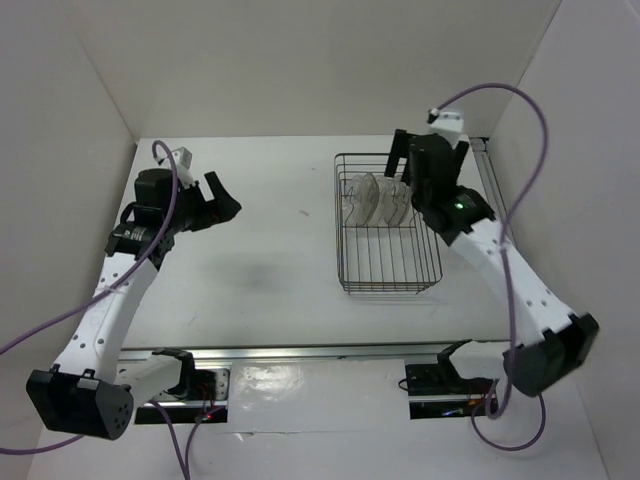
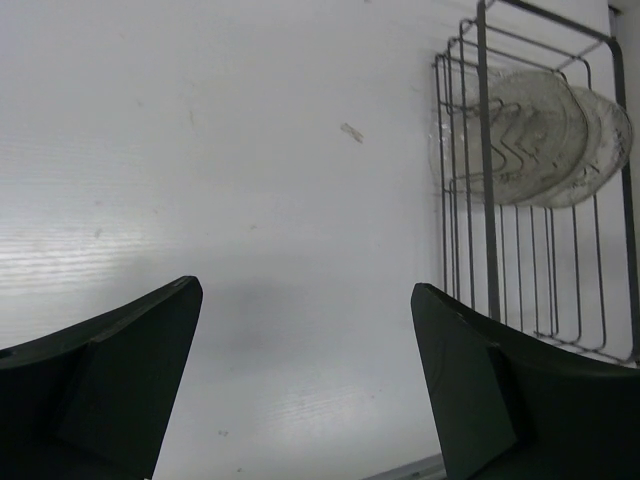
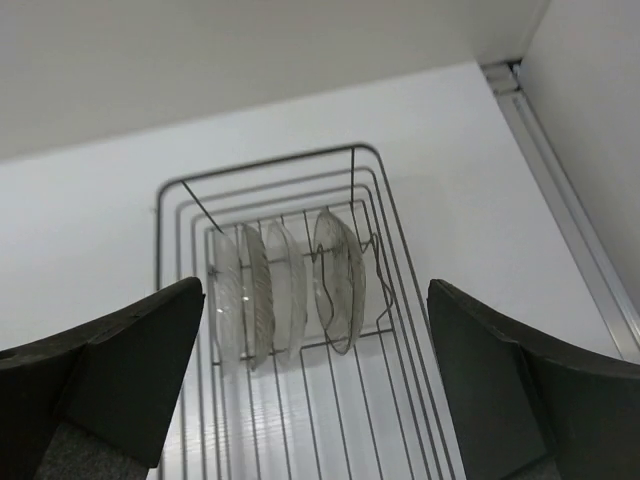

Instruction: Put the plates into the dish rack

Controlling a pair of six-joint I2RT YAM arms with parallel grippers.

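While the white table carries one dish rack on its right side, two arms reach over it. The left gripper hangs over bare tabletop on the left, well apart from the rack, fingers spread wide and holding nothing. The right gripper hovers above the rack's far end, fingers likewise spread and empty. Four plates stand on edge among the tines at that far end, three close together on the left and one slightly apart on the right.
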